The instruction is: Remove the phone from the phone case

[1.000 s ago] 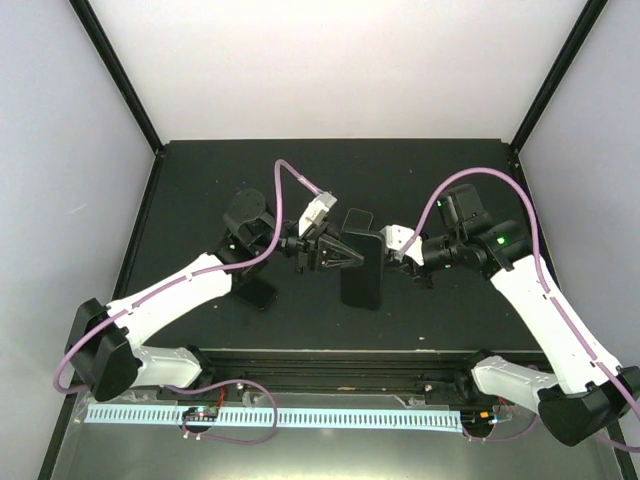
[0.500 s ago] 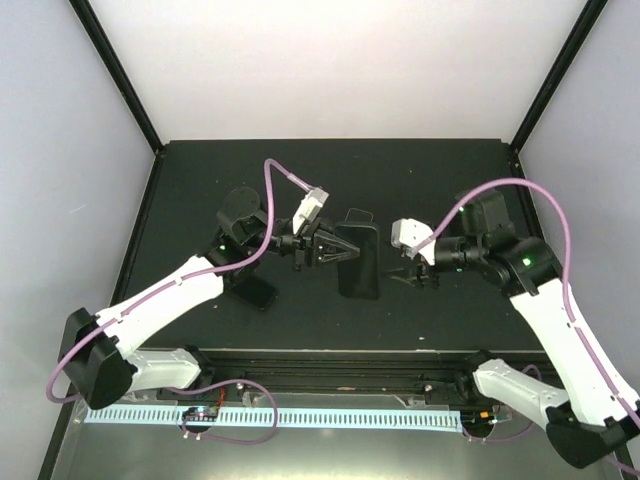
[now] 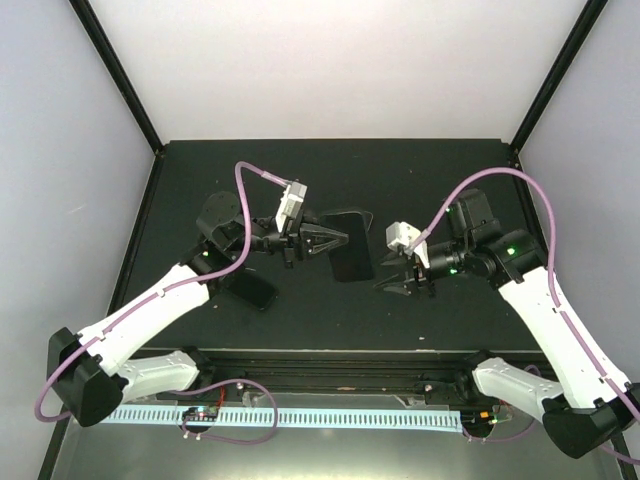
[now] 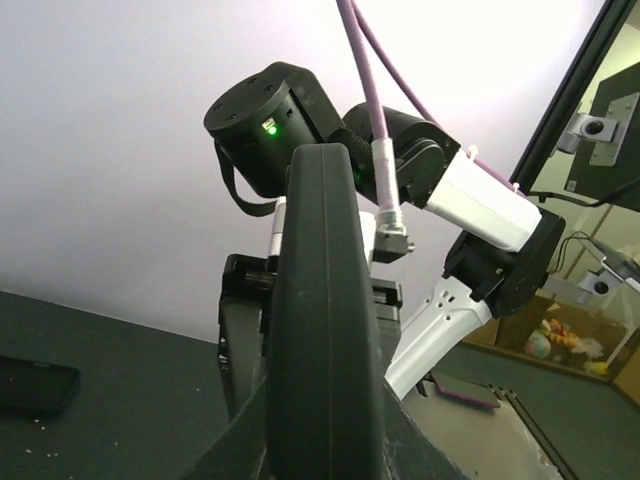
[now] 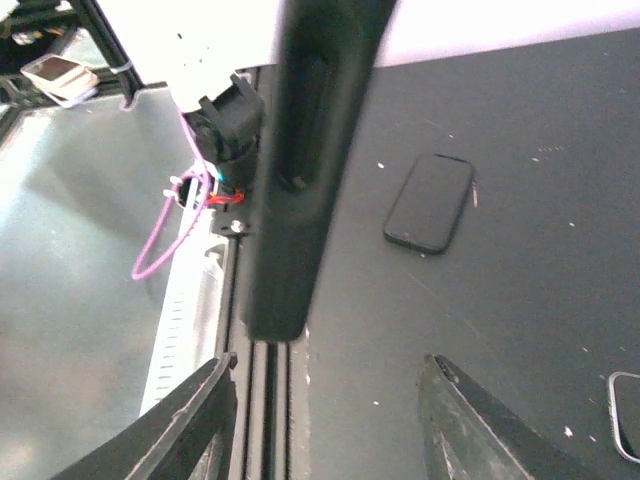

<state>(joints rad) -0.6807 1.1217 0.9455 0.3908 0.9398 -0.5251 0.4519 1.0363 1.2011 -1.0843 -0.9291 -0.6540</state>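
My left gripper [image 3: 322, 243] is shut on the left edge of a black phone case [image 3: 350, 246] and holds it above the table. In the left wrist view the case [image 4: 322, 330] stands edge-on between the jaws and fills the centre. I cannot tell whether a phone is inside it. My right gripper [image 3: 397, 281] is open and empty, to the right of the case and apart from it. In the right wrist view the case [image 5: 305, 150] hangs ahead of the open fingers [image 5: 195, 420]. A dark phone [image 3: 255, 290] lies flat on the table under the left arm, and also shows in the right wrist view [image 5: 430, 203].
The black table top [image 3: 420, 180] is ringed by black frame posts and white walls. The near rail [image 3: 340, 358] runs along the front edge. A flat, light-rimmed thing [image 5: 627, 412] lies at the right edge of the right wrist view. A dark flat thing [image 4: 35, 385] lies on the table.
My right gripper has opened but barely shifted. My left gripper has carried the case left and back, turning it.
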